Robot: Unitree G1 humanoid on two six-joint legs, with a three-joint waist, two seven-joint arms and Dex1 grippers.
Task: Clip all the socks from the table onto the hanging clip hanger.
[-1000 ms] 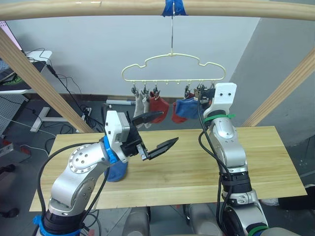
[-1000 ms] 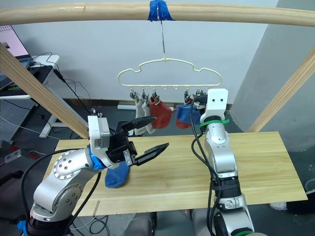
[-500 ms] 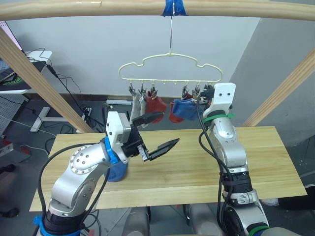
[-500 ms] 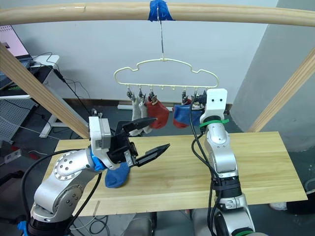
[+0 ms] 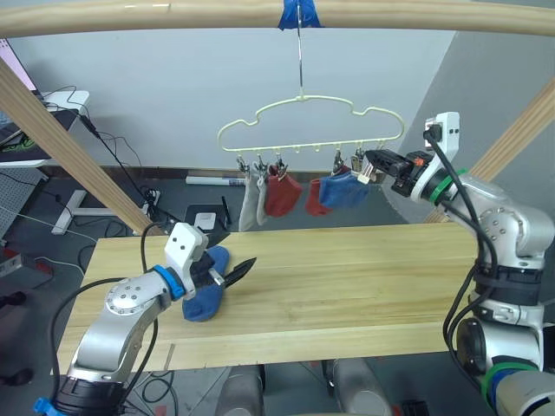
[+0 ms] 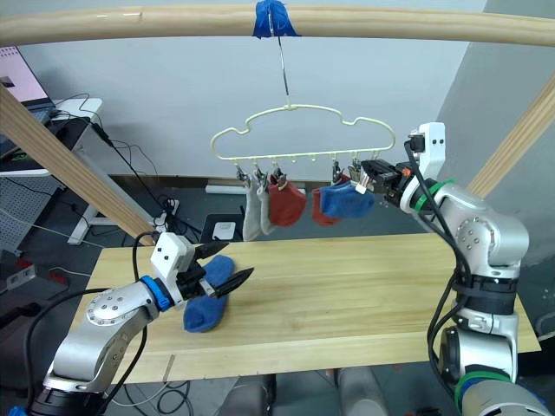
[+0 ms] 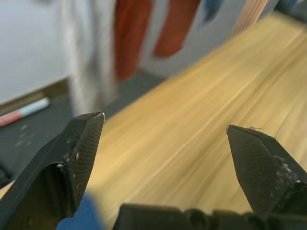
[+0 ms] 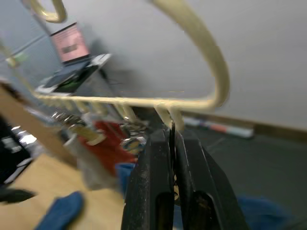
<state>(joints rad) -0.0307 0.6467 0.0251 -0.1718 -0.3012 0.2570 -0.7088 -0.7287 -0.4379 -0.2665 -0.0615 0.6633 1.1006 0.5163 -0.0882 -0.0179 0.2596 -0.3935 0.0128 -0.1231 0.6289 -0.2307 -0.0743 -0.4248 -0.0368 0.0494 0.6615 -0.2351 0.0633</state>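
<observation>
The pale-yellow clip hanger hangs by its hook from the top beam, its right end tilted up. Clipped under it are two grey socks, two rust-red socks and a blue sock. My right gripper reaches in from the right and is shut on a clip at the hanger's right end. One blue sock lies on the table at the left. My left gripper hovers low just right of it, open and empty.
A round wooden beam runs overhead, with slanted beams at the left and right. Behind the table are a desk, cables and a floor socket.
My left arm has dropped towards the table beside the blue sock, fingers still spread. My right arm has swung out to the right, still at the hanger's right clips. The hanger has swung right.
</observation>
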